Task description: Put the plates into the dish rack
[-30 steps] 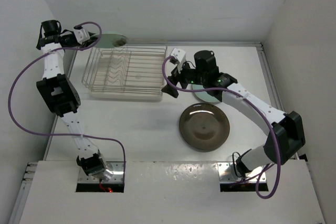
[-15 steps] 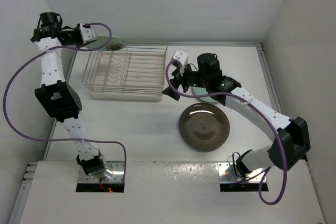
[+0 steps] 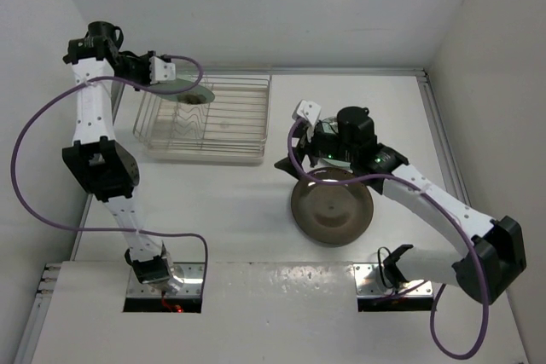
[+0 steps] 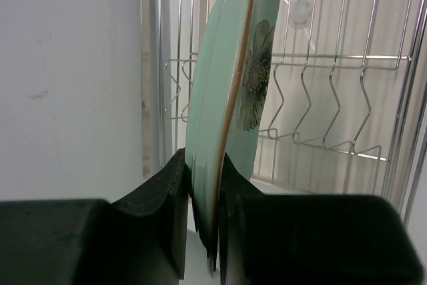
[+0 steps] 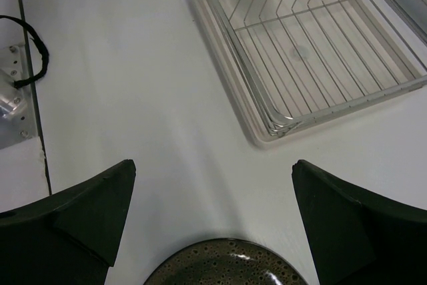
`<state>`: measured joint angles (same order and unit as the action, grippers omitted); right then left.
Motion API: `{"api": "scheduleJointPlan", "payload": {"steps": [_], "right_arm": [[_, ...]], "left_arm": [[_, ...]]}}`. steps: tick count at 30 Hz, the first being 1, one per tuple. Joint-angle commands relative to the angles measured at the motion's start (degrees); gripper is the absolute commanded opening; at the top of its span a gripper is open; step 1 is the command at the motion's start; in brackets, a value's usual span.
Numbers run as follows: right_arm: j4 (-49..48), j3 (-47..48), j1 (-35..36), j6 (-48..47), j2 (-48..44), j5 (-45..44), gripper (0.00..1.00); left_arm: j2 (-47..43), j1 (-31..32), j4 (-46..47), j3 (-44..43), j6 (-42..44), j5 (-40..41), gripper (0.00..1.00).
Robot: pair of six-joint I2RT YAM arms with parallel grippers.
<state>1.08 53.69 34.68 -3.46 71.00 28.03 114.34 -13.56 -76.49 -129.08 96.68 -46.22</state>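
My left gripper (image 3: 173,81) is shut on the rim of a pale mint-green plate (image 3: 195,90) with a dark flower motif. It holds the plate on edge over the left end of the wire dish rack (image 3: 223,118). In the left wrist view the plate (image 4: 235,91) stands upright between my fingers (image 4: 203,195), with the rack's zigzag dividers (image 4: 320,108) behind it. My right gripper (image 3: 288,168) is open and empty above the far-left edge of the dark brown plate (image 3: 333,208). That plate's rim (image 5: 220,265) lies just below the spread fingers (image 5: 212,171). The second mint plate is hidden under the right arm.
White walls close in the table at the back and both sides. The rack's near right corner (image 5: 267,128) lies ahead of my right gripper. The left arm's purple cable (image 3: 34,125) loops out toward the left wall.
My left gripper has carried the mint plate nearer, from beyond the rack's back-left corner to over its left end. My right gripper has moved nearer, over the brown plate's far edge.
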Motion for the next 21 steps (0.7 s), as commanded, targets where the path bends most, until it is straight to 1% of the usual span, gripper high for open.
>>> {"api": "scheduleJointPlan", "payload": {"steps": [1,5,8,13,16,18,21], "right_arm": [[-4.5,-2.27,0.48,1.35,-3.15,-0.87,1.0],[-4.86,-2.98,0.66,1.97,-3.68,-0.87,1.0],[-4.51,-2.28,0.92,1.79,-3.06,-0.79,1.0],[-4.25,-1.49,1.01,1.44,-2.19,-0.7,1.0],[-4.42,-1.31,1.27,1.53,-1.48,-0.43,1.0],[-4.42,-1.05,1.36,1.71,-0.7,-0.08,1.0],[-4.51,-0.61,1.19,1.71,-0.6,0.09,1.0]], "left_arm": [[-6.85,-0.15,1.78,0.4,6.93,-2.66,0.0],[-9.04,-0.15,1.78,4.44,9.66,-3.18,0.0],[-10.28,-0.15,1.78,6.81,9.66,-5.02,0.0],[-11.86,-0.15,1.78,10.42,10.8,-5.02,0.0],[-11.86,-0.15,1.78,10.42,11.33,-3.71,0.0],[-10.2,-0.15,1.78,10.42,12.65,-3.71,0.0],[-7.22,-0.67,1.78,7.01,12.74,-3.79,0.0]]}}
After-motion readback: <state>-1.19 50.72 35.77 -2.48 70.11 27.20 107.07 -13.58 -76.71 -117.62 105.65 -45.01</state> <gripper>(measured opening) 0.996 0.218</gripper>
